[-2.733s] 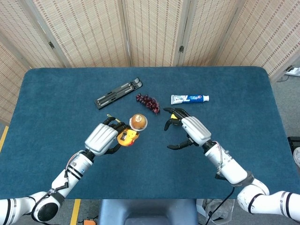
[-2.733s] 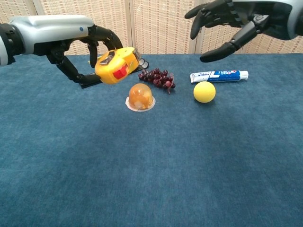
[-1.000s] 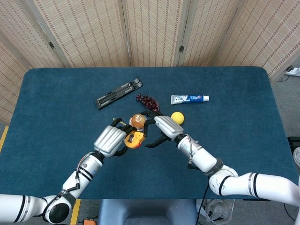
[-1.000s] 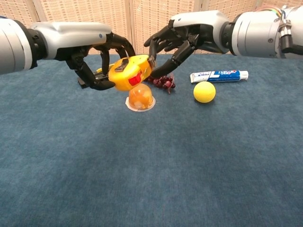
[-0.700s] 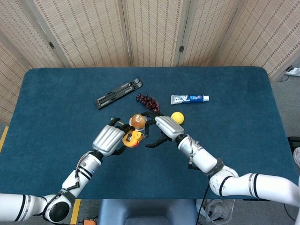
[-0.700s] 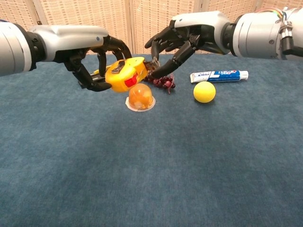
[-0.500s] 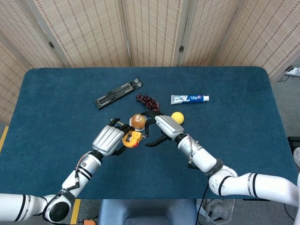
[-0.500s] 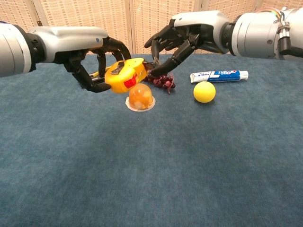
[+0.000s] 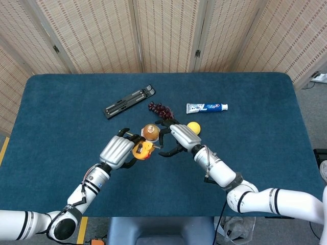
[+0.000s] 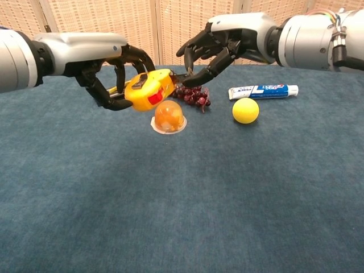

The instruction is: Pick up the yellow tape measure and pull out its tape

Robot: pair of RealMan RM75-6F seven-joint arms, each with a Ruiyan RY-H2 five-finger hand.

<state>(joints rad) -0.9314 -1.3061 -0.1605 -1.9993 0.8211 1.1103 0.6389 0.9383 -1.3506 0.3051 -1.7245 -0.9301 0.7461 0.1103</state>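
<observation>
My left hand (image 10: pixel 111 63) (image 9: pixel 117 151) grips the yellow tape measure (image 10: pixel 149 90) (image 9: pixel 141 149) and holds it in the air, left of centre, with its red button facing the chest camera. My right hand (image 10: pixel 223 41) (image 9: pixel 182 137) reaches in from the right. Its thumb and a finger meet at the case's mouth and pinch the tape's tip (image 10: pixel 178 75). Only a very short dark bit of tape shows between case and fingers.
Below the tape measure an orange jelly cup (image 10: pixel 169 118) stands on the blue table (image 10: pixel 182 216). Purple grapes (image 10: pixel 193 95), a yellow ball (image 10: pixel 245 110) and a toothpaste tube (image 10: pixel 263 90) lie behind and to the right. A black folding stand (image 9: pixel 129 101) lies at the back left.
The right hand swung in from the right to the tape measure's mouth and closed its fingertips there. In the last half second the case drifted slightly left, away from the right hand.
</observation>
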